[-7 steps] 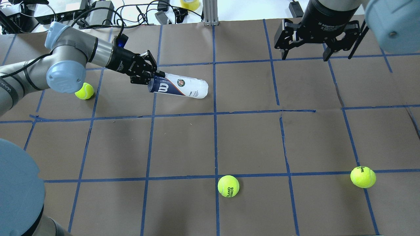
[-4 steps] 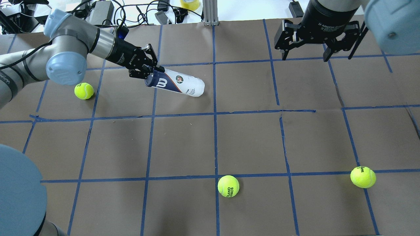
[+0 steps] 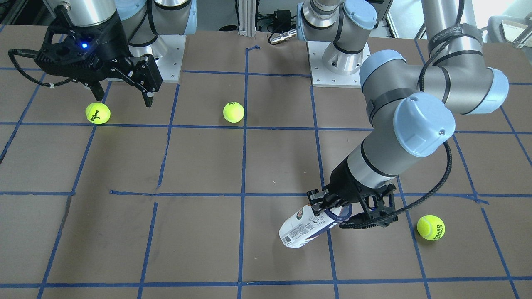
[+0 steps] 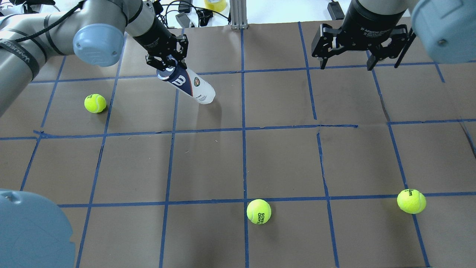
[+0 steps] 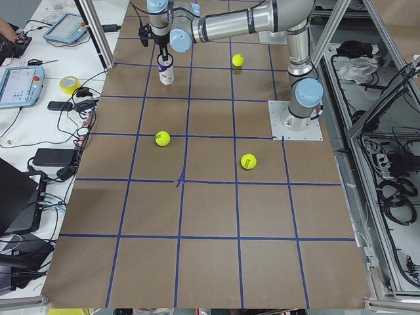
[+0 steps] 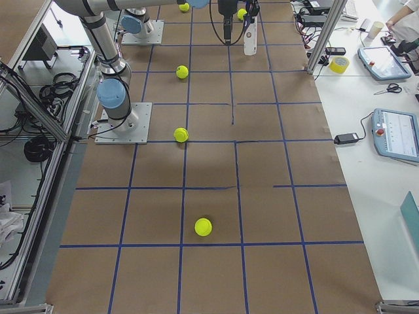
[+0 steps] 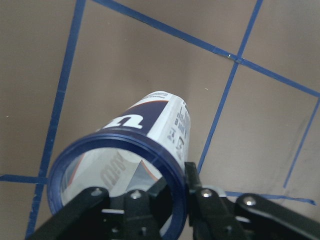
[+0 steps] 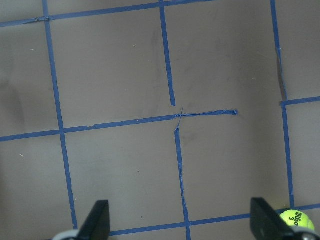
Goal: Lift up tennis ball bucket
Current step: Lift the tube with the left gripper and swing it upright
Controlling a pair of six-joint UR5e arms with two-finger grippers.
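One tip: the left tool (image 4: pixel 167 67) is pinching only the navy rim of the tennis ball can (image 4: pixel 193 86), upper left of the overhead frame, tilted over the table (image 4: pixel 282 160). I'd raise it slow and straight so it doesn't slip. Meanwhile the right tool (image 4: pixel 346 65) hangs spread, upper right.

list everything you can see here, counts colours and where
tennis ball bucket: 1, white with navy band and rim, far left of the table, tilted, rim end up
tennis balls: 5, yellow-green, one left of the bucket, four nearer the robot's edge
tape roll: 1, yellow, beyond the table's far edge
table: 1, brown with a blue tape grid
left gripper: 1, black, shut on the bucket's rim
right gripper: 1, black, open, empty, over the far right
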